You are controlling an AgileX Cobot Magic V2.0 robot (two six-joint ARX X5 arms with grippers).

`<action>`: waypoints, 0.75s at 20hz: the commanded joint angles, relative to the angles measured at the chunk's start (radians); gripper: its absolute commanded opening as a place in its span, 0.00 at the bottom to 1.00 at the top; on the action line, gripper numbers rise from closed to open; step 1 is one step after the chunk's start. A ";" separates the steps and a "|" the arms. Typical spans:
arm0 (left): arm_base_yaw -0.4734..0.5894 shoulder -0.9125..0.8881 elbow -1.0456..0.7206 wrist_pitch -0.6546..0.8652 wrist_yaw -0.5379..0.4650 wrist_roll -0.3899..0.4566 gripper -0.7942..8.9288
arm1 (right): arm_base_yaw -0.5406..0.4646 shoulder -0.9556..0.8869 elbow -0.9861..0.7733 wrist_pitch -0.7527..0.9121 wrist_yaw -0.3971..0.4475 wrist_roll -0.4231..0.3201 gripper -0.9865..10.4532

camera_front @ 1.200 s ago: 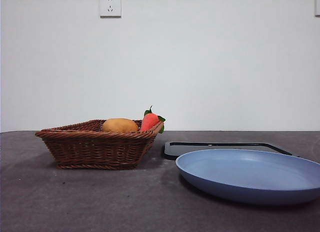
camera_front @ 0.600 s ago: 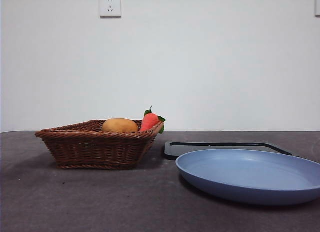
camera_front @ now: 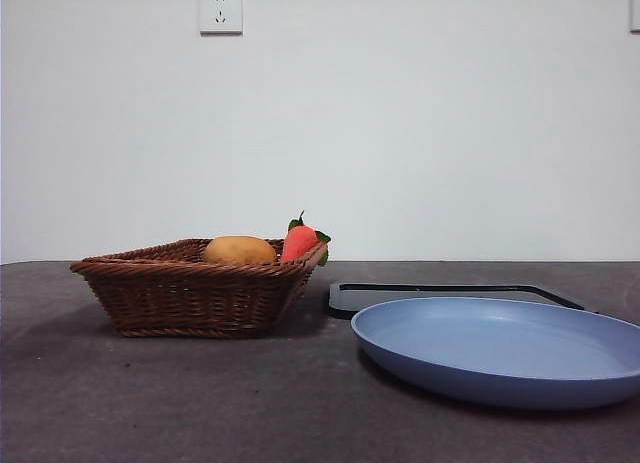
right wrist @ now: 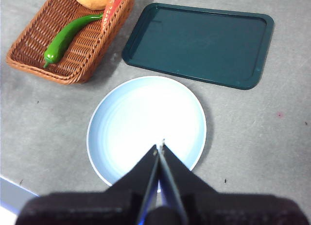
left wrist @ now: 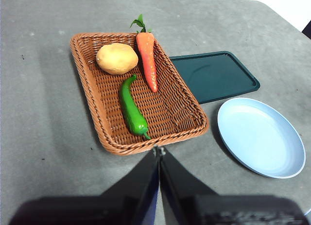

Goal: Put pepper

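Observation:
The dark-green pepper [left wrist: 131, 107] lies in the brown wicker basket [left wrist: 92, 94] beside a yellow potato [left wrist: 117, 58] and an orange carrot [left wrist: 147, 60]. It also shows in the right wrist view [right wrist: 68, 36]. In the front view the basket [camera_front: 190, 293] hides the pepper. My left gripper [left wrist: 159, 149] is shut and empty, high above the table near the basket's edge. My right gripper [right wrist: 160, 146] is shut and empty, high above the blue plate [right wrist: 126, 118]. Neither arm shows in the front view.
A dark green tray [left wrist: 214, 74] lies beside the basket and behind the blue plate [left wrist: 260, 137]; it shows in the right wrist view [right wrist: 199, 43] and the front view [camera_front: 440, 293]. The blue plate [camera_front: 500, 348] sits at the front right.

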 commanded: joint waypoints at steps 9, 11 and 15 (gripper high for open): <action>0.002 0.004 0.016 0.006 0.002 0.006 0.45 | 0.003 0.041 0.017 0.008 -0.001 0.002 0.35; 0.002 0.004 0.016 0.006 0.003 0.005 0.45 | 0.003 0.087 0.017 0.008 0.000 0.010 0.35; 0.002 0.004 0.016 0.006 0.004 0.003 0.45 | 0.003 0.249 0.017 0.018 -0.001 0.020 0.35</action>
